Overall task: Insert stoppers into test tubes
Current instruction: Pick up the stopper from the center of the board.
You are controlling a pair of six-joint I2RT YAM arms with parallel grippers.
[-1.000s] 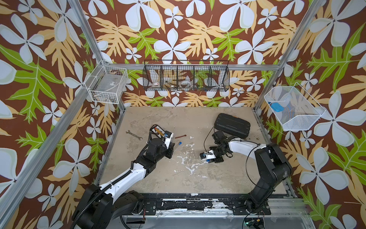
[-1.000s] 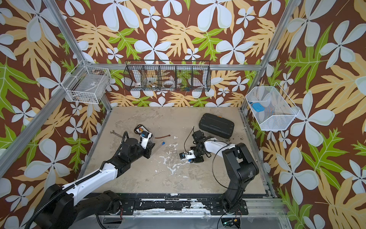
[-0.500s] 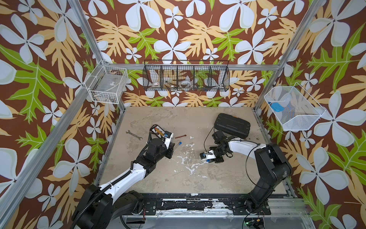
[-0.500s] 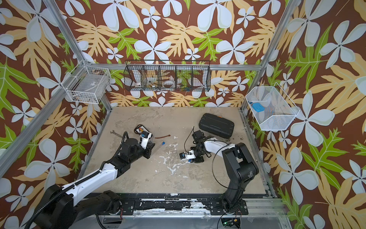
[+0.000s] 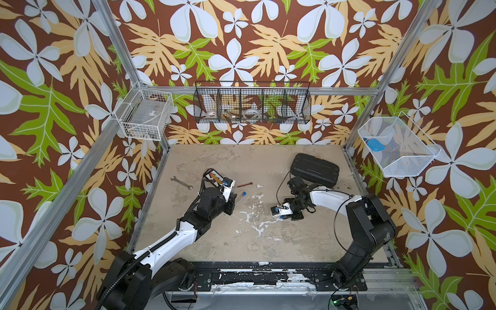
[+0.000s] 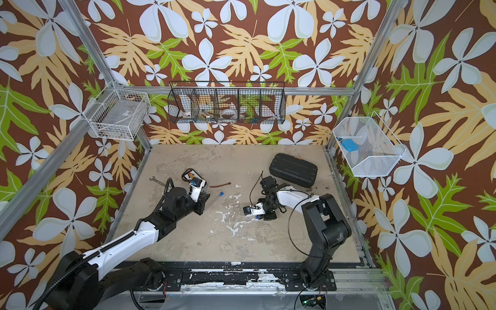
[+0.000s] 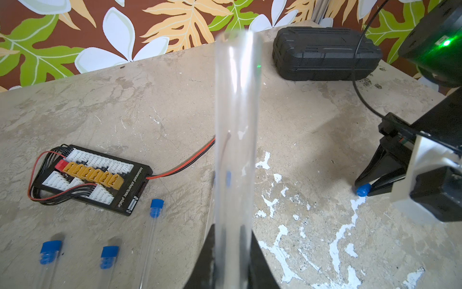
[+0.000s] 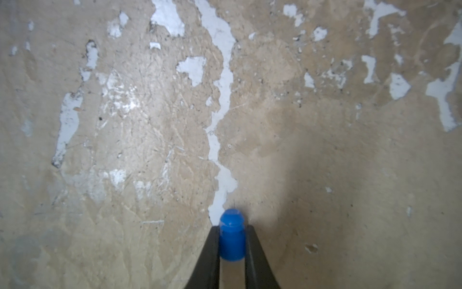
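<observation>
In the left wrist view my left gripper (image 7: 231, 232) is shut on a clear test tube (image 7: 236, 125) that points up, leaning toward the camera, with its open end far from the jaws. Four more test tubes lie on the table, each with a blue stopper (image 7: 156, 207) (image 7: 50, 251) (image 7: 108, 256) in its mouth. My right gripper (image 8: 232, 229) is shut on a loose blue stopper (image 8: 232, 237) right at the tabletop. The left wrist view also shows that stopper (image 7: 362, 191) in the right gripper's tips. In both top views the arms face each other, the left gripper (image 5: 233, 197) apart from the right gripper (image 5: 281, 217).
A black case (image 5: 314, 170) lies behind the right arm. A charging board (image 7: 92, 179) with a red and black wire (image 7: 185, 165) sits by the left arm, and a metal wrench (image 5: 182, 183) lies further left. Wire baskets (image 5: 252, 103) hang on the walls.
The right gripper's jaws have closed onto the blue stopper. Neither arm has visibly shifted, and the left gripper still holds its tube.
</observation>
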